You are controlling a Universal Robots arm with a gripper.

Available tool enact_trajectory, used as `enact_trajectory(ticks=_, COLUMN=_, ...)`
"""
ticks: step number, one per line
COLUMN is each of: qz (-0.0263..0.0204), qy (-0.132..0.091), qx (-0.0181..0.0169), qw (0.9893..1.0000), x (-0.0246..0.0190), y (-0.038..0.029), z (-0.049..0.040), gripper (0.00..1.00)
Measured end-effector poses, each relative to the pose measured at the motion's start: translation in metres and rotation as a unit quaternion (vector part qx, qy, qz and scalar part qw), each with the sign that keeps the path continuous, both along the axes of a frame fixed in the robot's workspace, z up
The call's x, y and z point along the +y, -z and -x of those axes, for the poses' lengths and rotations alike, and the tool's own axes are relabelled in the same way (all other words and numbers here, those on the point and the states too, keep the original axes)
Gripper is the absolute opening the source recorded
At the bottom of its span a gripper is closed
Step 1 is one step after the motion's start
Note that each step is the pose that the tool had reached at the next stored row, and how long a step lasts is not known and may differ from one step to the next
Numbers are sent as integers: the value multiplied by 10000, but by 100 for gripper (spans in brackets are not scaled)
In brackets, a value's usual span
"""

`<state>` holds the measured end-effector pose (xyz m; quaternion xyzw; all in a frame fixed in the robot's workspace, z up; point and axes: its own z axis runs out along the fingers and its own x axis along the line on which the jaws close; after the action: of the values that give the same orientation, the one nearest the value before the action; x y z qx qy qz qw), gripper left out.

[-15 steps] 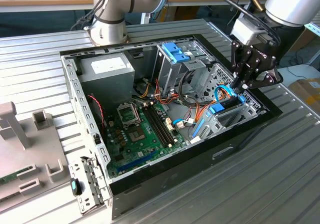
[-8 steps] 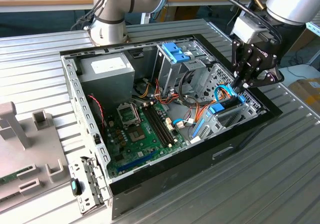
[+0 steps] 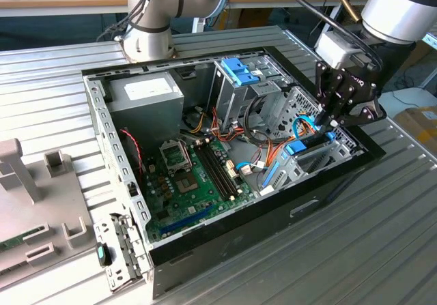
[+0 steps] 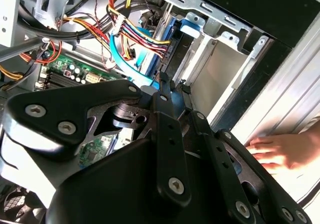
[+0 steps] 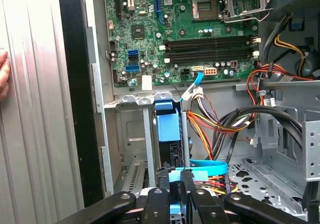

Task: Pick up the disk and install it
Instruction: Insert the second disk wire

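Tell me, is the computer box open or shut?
Open. The computer case has no side cover, so the green motherboard and cables show. The gripper reaches inside.

Open PC case [image 3: 123, 182] is lying on its side on the ribbed metal desk [image 3: 382, 237], motherboard [image 3: 194, 175] facing up. Pincer [image 3: 332, 122] is reaching down into the case at the corner far from the power supply [image 3: 145, 95], fingers closing on the disk [image 3: 300, 148], which is sitting upright in a bay just beside the motherboard. A second arm's base [image 3: 147, 42] is standing behind the case.
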<state>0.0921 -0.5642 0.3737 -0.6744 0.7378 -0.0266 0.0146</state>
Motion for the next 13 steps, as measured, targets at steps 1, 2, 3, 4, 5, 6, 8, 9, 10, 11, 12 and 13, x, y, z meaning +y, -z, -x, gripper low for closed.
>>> enact_trajectory(ticks=1, qz=1, qy=0, qx=2, qw=10000, x=0, y=11, z=0, gripper=24)
enact_trajectory(ticks=2, qz=2, qy=0, qx=3, qw=10000, x=0, y=13, z=0, gripper=24)
enact_trajectory(ticks=3, qz=1, qy=0, qx=3, qw=10000, x=0, y=14, z=0, gripper=24)
enact_trajectory(ticks=4, qz=0, qy=0, qx=3, qw=10000, x=-1, y=-3, z=0, gripper=24)
enact_trajectory(ticks=5, qz=1, qy=0, qx=3, qw=10000, x=-8, y=-18, z=0, gripper=24)
enact_trajectory(ticks=6, qz=1, qy=0, qx=3, qw=10000, x=-20, y=-21, z=0, gripper=24)
enact_trajectory(ticks=8, qz=5, qy=0, qx=3, qw=10000, x=-31, y=-24, z=0, gripper=24)
enact_trajectory(ticks=9, qz=9, qy=0, qx=3, qw=10000, x=-34, y=-25, z=0, gripper=24)
enact_trajectory(ticks=10, qz=9, qy=0, qx=3, qw=10000, x=-39, y=-25, z=0, gripper=24)
enact_trajectory(ticks=11, qz=10, qy=0, qx=3, qw=10000, x=-47, y=-25, z=5, gripper=24)
enact_trajectory(ticks=12, qz=8, qy=0, qx=3, qw=10000, x=-47, y=-19, z=25, gripper=24)
enact_trajectory(ticks=13, qz=8, qy=0, qx=3, qw=10000, x=-48, y=-16, z=39, gripper=24)
